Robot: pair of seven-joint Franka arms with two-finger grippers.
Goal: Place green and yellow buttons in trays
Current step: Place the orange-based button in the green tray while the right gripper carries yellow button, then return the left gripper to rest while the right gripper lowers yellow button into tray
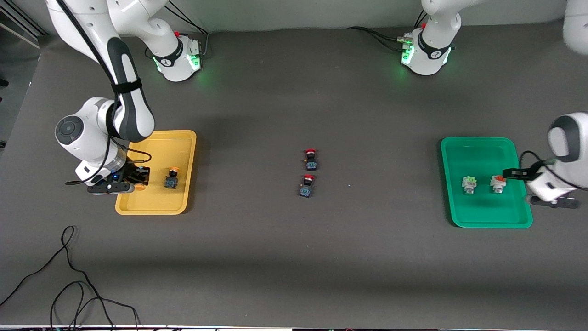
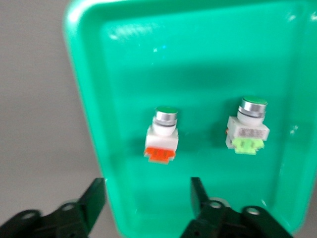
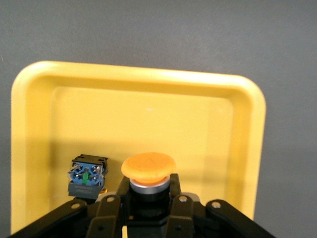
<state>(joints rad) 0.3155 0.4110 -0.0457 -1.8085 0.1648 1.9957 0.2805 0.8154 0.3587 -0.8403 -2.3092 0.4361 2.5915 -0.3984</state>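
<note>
Clearly the step in hand belongs to the right gripper [image 3: 148, 198], which hangs over the yellow tray [image 1: 181, 138] with its jaws closed on a yellow-capped button [image 3: 148, 166], cap up and body pinched between the fingers; the wrist view shows it well inside the tray walls. To finish well, I judge it should lower straight down until the body meets the tray floor, then part the jaws only enough to let go, since a top-heavy switch like this could tip if dropped. Its neighbour, another yellow-capped button [image 1: 172, 179], already lies in the same tray just beside the held one, so the release should keep away from it; bare tray floor shows farther from the front camera, giving room to spare. At the left arm's end of the table the left gripper [image 2: 148, 198] is over the near rim of the green tray [image 1: 477, 142] with jaws wide and empty, moving away; the orange-based grey button [image 2: 161, 134] and the green-based grey button [image 2: 248, 126] rest in that tray, apart from each other. Two red-capped switches [image 1: 310, 158] sit mid-table, well apart from both trays, and a cable [image 1: 69, 276] lies near the front edge, clear of either arm's path.
</note>
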